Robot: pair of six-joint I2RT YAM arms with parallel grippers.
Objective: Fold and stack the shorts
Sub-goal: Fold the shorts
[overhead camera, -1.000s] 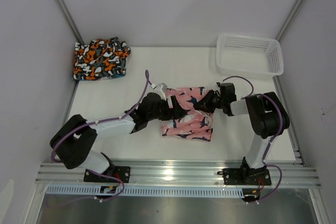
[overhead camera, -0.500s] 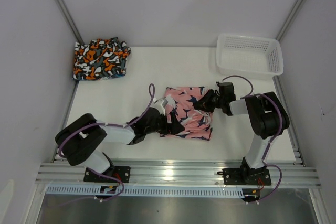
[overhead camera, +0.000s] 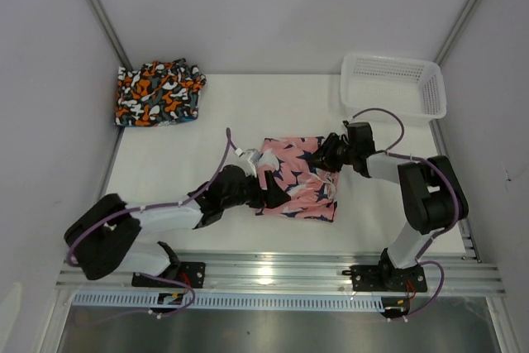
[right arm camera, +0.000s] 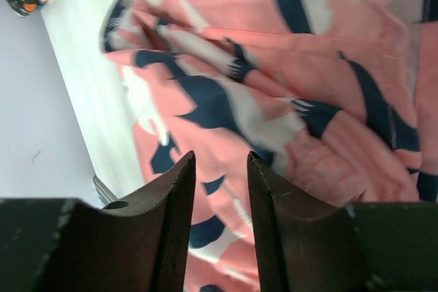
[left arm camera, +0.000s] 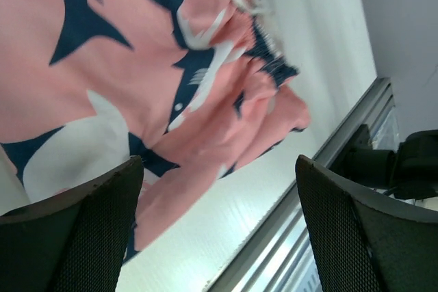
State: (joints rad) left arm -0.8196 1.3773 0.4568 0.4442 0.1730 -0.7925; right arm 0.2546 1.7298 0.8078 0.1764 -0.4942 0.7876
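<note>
The pink-navy-white shorts (overhead camera: 296, 178) lie folded in a flat rectangle at the table's middle. In the left wrist view the shorts (left arm camera: 137, 66) fill the upper left. My left gripper (overhead camera: 263, 196) sits low at their left edge, and the left gripper (left arm camera: 219, 169) is wide open with the shorts' edge and table between its fingers (left arm camera: 89, 237). My right gripper (overhead camera: 326, 155) hovers over the shorts' upper right corner. The right gripper (right arm camera: 220, 158) shows a narrow gap, open, with the shorts (right arm camera: 308, 100) lying loose below. The orange-black-white camouflage shorts (overhead camera: 159, 93) rest folded at the back left.
A white mesh basket (overhead camera: 393, 87) stands at the back right corner. An aluminium rail (overhead camera: 281, 266) runs along the table's near edge, also seen as the rail (left arm camera: 342, 148) close to the left gripper. Grey walls close in both sides.
The left arm has shifted slightly toward the near side at the pink shorts' left edge. The right gripper's jaws have parted. The shorts now lie flatter.
</note>
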